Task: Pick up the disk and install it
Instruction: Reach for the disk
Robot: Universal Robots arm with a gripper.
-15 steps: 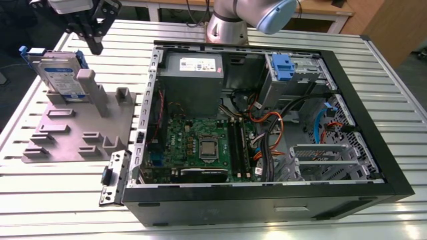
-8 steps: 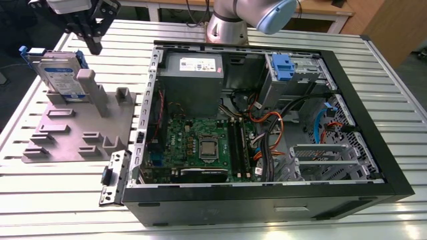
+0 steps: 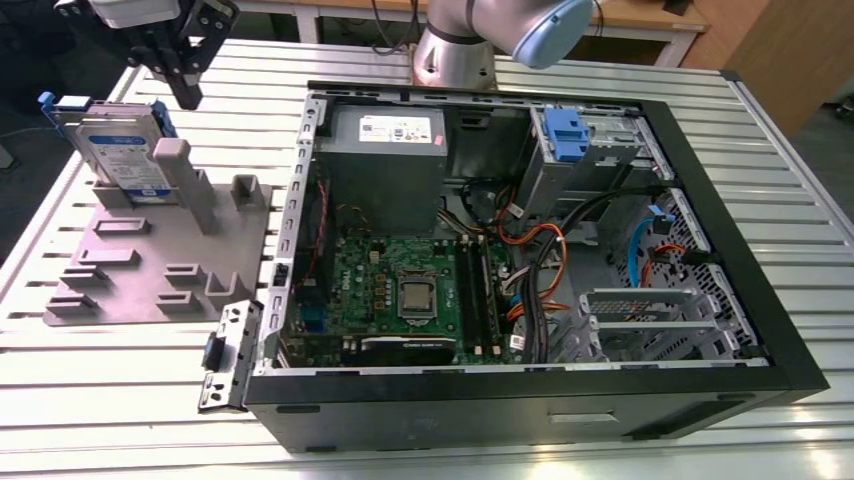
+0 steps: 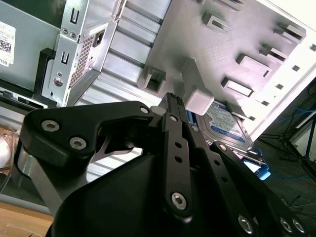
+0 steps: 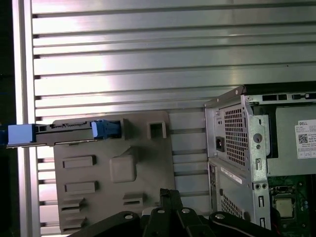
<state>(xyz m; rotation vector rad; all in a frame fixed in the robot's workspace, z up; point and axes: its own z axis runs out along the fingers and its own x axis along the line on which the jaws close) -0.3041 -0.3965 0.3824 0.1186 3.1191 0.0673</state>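
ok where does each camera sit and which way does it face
exterior view: off the arm, looking down on the open computer case, pegged plate and standing disk; arm and end effector show.
first wrist view: on the wrist, facing down at plate and edge-on disk; end effector shows.
second wrist view: on the wrist, looking slantwise past the end effector at plate and disk.
all three share disk, plate, case.

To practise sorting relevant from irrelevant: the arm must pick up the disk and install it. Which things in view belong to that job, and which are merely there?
Belong to the job:
disk, upright on the grey plate
gripper, close by the disk
open computer case

Merely there:
power supply
motherboard
orange cables
slatted table
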